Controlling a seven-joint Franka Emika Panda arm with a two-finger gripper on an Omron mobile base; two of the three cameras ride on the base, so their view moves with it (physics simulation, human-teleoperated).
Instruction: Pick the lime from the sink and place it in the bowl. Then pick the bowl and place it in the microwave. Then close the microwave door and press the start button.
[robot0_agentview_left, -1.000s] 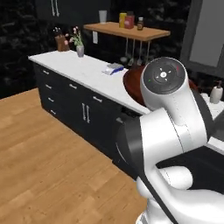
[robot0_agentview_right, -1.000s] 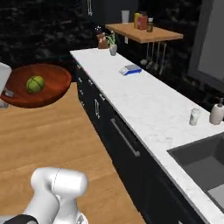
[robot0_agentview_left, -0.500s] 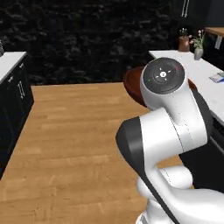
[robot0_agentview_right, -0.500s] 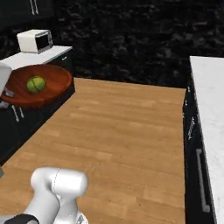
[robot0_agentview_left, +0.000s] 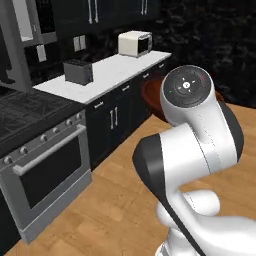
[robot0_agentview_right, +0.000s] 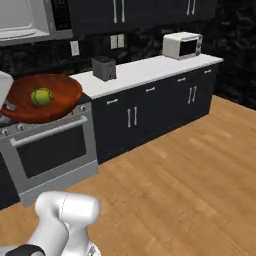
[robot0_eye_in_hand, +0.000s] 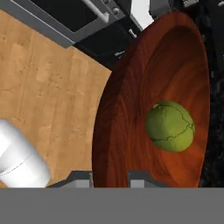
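Observation:
My gripper (robot0_eye_in_hand: 110, 178) is shut on the near rim of the red-brown bowl (robot0_eye_in_hand: 127, 122), one fingertip on each side of the rim. The bowl hangs in the air with the green lime (robot0_eye_in_hand: 169, 127) resting inside it. From the right base, the bowl (robot0_agentview_right: 60, 102) and lime (robot0_agentview_right: 42, 96) float in front of the stove at the left. From the left base, a part of the bowl (robot0_agentview_left: 150, 97) shows behind my arm. The microwave (robot0_agentview_right: 25, 17) sits high at the upper left, with its black button panel beside a pale area. The sink is out of view.
An oven (robot0_agentview_right: 50, 150) with a horizontal bar handle stands below the bowl. To its right, a white counter (robot0_agentview_right: 150, 67) over dark cabinets carries a dark toaster (robot0_agentview_right: 104, 67) and a small white boxy appliance (robot0_agentview_right: 182, 45). Wooden floor (robot0_agentview_right: 175, 175) stretches to the right.
Both base views have swung round from the sink counter, past open floor, to the oven wall, so the base has turned. The bowl with the lime has stayed in my grip.

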